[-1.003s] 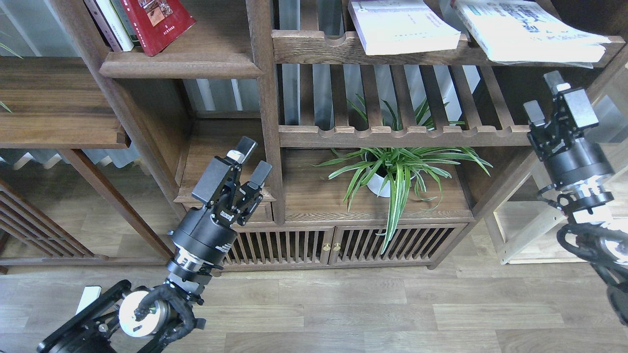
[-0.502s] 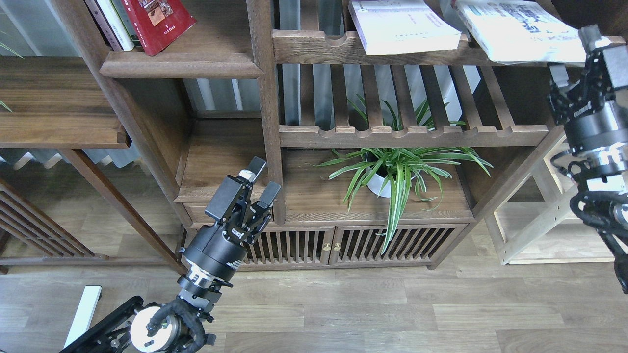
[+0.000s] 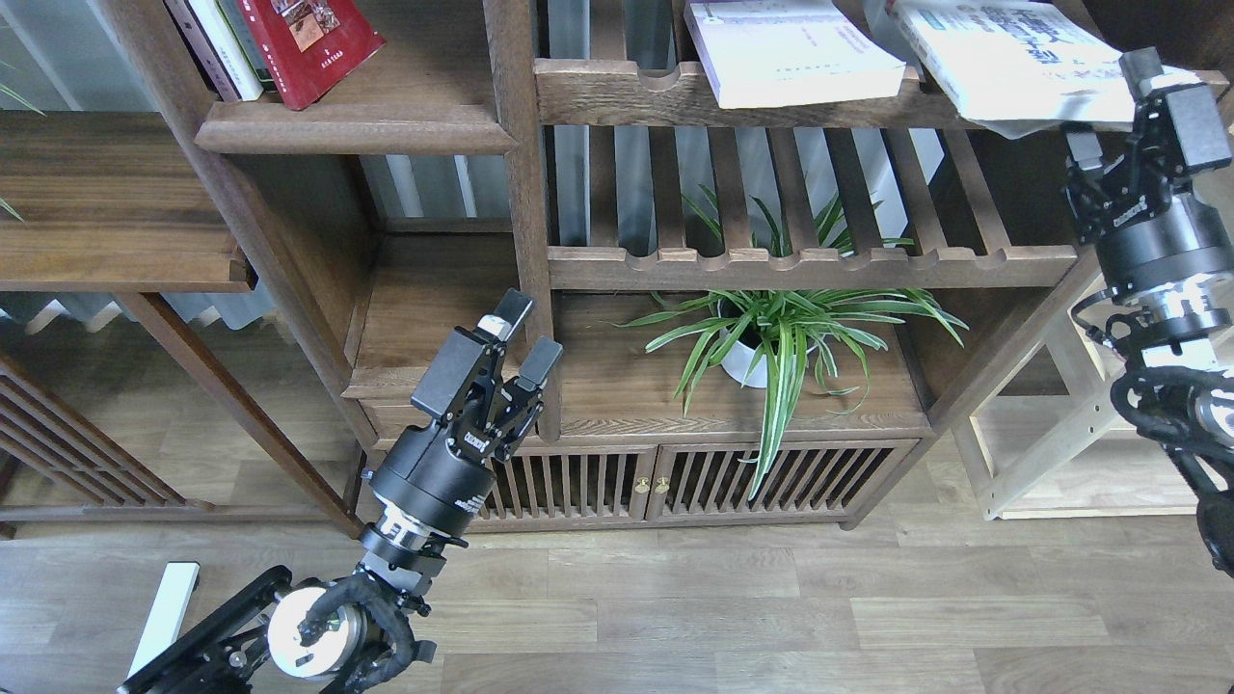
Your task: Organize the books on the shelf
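Books [image 3: 791,53] on walnut shelving above plank floor [image 3: 771,598]; left end effector [image 3: 523,335] wide, right end effector [image 3: 1113,106] unclear.

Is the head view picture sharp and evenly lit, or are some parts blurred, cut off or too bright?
Head view: mostly sharp, with soft even light and no hard shadows. The white book at top right is bright and slightly blurred, its print unreadable. The dark red book is cut by the top edge. Shelf posts lean outward, so the lens distorts. The right gripper is partly dark.

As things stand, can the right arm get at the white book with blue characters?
Probably yes: the right gripper, open, is at the overhanging near corner of the white book, nothing between them.
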You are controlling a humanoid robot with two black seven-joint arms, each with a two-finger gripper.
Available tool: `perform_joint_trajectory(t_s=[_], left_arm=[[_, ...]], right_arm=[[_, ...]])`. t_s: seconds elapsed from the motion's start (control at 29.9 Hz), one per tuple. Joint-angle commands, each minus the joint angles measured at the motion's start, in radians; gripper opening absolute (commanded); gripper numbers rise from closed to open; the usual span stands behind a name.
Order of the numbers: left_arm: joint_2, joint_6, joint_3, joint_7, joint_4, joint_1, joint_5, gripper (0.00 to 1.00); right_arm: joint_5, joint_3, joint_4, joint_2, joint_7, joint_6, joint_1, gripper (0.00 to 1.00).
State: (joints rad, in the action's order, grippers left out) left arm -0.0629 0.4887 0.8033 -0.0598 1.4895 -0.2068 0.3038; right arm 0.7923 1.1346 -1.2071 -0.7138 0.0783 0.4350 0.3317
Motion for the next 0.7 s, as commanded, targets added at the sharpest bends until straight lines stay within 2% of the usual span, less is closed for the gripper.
perform_joint_trajectory(t_s=[0.0, 0.37, 0.67], left_arm=[[-0.002, 0.000, 0.001, 0.000, 0.000, -0.002, 0.000, 0.98], [-0.002, 0.000, 0.001, 0.000, 0.000, -0.002, -0.002, 0.98], [-0.009, 0.000, 0.019, 0.000, 0.000, -0.003, -0.018, 0.98]], right_arm=[[-0.001, -0.001, 0.006, 0.008, -0.011, -0.025, 0.006, 0.95], [-0.001, -0.006, 0.017, 0.013, -0.020, -0.048, 0.036, 0.95], [0.001, 0.002, 0.037, 0.010, -0.091, -0.145, 0.066, 0.95]])
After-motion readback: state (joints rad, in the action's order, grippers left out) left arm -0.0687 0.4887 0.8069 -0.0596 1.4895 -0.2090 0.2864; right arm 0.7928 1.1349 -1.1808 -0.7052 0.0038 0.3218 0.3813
